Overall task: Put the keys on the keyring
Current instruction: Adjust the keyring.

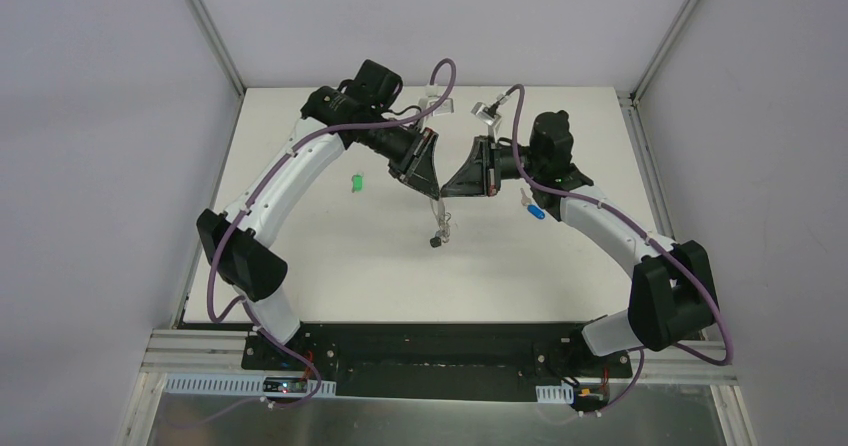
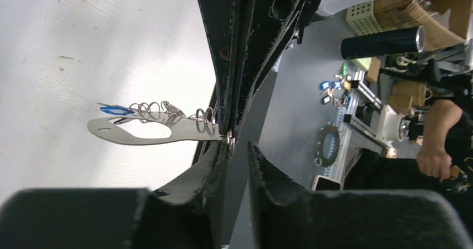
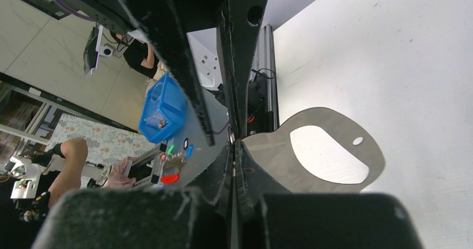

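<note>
The keyring [image 1: 441, 221] hangs above the table's middle, between the two grippers. It is a pale grey oval plate [image 2: 139, 133] with small wire rings [image 2: 167, 110] along one side and a black tag [image 1: 435, 242] dangling lowest. My right gripper [image 1: 447, 190] is shut on the plate's narrow end [image 3: 268, 148]. My left gripper [image 2: 239, 148] faces it tip to tip, its jaws a little apart with nothing between them. The green key [image 1: 355, 182] lies on the table to the left. The blue key [image 1: 535, 209] lies under my right arm.
Two silver cameras are mounted on my arms. Aluminium rails [image 1: 640, 166] border the white table [image 1: 330, 266]. Beyond the table's edge are a blue bin [image 3: 162, 106] and a person's arm [image 2: 440, 132].
</note>
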